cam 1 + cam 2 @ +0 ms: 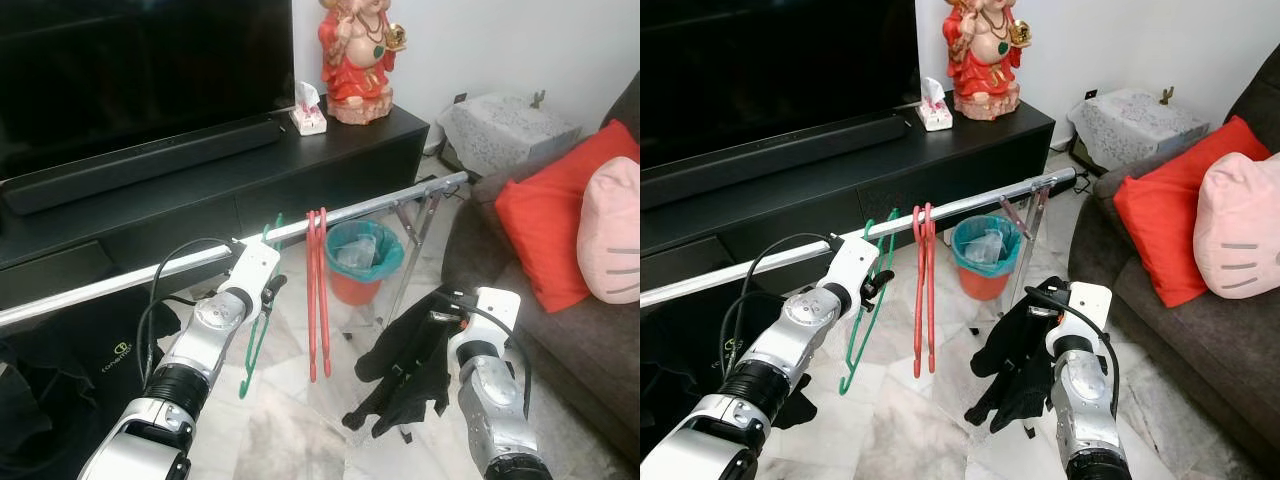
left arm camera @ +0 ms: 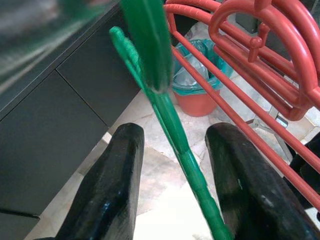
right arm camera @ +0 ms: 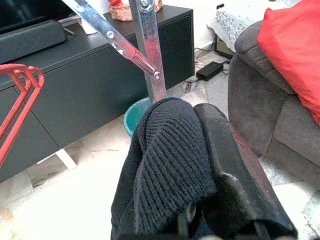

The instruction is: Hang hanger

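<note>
The left gripper (image 2: 170, 185), fingers parted around the light, stiff green hanger (image 1: 255, 345) hooked on the rail (image 1: 360, 210), is likely best gripping near the neck, while the right gripper (image 3: 200, 190) is clamping soft black clothing (image 1: 405, 365).

Home living room. TV (image 1: 140, 60) and soundbar (image 1: 140, 160) on black cabinet (image 1: 330, 150). Sofa (image 1: 570, 340) with cushions at right edge.

Hanging side by side on the rail (image 1: 360, 211), three hangers (image 1: 317, 290), bin (image 1: 362, 258) behind at one o'clock, sofa (image 1: 560, 330) at three, cabinet (image 1: 250, 180) at twelve.
</note>
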You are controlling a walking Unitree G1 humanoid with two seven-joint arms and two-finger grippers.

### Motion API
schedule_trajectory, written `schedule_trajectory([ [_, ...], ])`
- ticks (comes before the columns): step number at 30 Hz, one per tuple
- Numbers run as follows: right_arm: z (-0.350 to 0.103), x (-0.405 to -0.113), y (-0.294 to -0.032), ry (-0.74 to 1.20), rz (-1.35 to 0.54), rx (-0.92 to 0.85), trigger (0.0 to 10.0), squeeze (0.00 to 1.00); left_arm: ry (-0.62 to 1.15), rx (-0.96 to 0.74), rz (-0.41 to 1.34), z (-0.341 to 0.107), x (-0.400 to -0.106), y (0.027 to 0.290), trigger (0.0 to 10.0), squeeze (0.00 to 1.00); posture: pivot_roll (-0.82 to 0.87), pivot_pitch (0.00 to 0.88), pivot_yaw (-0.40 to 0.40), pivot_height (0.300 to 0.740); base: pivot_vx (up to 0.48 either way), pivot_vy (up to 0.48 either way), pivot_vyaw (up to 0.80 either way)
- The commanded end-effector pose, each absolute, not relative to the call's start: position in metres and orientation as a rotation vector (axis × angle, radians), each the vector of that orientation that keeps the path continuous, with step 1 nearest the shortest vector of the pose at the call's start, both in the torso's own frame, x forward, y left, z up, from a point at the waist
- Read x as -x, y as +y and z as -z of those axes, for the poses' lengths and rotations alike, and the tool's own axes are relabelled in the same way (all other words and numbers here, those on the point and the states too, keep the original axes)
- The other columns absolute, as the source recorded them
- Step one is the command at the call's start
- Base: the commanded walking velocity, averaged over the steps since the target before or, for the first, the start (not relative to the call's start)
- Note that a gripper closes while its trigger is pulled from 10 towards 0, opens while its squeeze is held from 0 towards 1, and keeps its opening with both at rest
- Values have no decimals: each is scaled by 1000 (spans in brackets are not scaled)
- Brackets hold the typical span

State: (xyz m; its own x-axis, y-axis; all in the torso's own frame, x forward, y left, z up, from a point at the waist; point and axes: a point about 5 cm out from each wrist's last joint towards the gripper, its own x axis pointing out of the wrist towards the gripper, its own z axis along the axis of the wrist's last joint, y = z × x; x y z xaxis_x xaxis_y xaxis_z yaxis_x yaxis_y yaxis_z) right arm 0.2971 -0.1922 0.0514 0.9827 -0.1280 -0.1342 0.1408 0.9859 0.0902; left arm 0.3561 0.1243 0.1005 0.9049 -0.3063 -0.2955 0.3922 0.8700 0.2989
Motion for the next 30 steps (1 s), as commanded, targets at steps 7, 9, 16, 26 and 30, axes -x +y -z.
schedule_trajectory([
  [7, -57, -302, -189, 113, 122, -103, 10000, 0, 240, -402, 367, -99, -354, 130, 0, 0, 10, 0, -17, 740, 0, 0, 0],
  [9, -57, -301, -189, 113, 122, -104, 10000, 0, 238, -406, 364, -99, -353, 131, 0, 0, 11, 0, -17, 740, 0, 0, 0],
  [16, -56, -301, -188, 116, 121, -104, 10000, 0, 201, -403, 349, -105, -347, 136, 0, 0, 11, 0, -16, 740, 0, 0, 0],
  [26, -54, -299, -187, 121, 121, -105, 10000, 0, 43, -347, 376, -128, -314, 148, 1490, 0, 26, 0, -16, 740, 0, 0, 0],
  [30, -54, -299, -186, 124, 117, -106, 10000, 0, 61, -333, 380, -121, -300, 154, 10000, 0, 29, 0, -14, 740, 0, 0, 0],
])
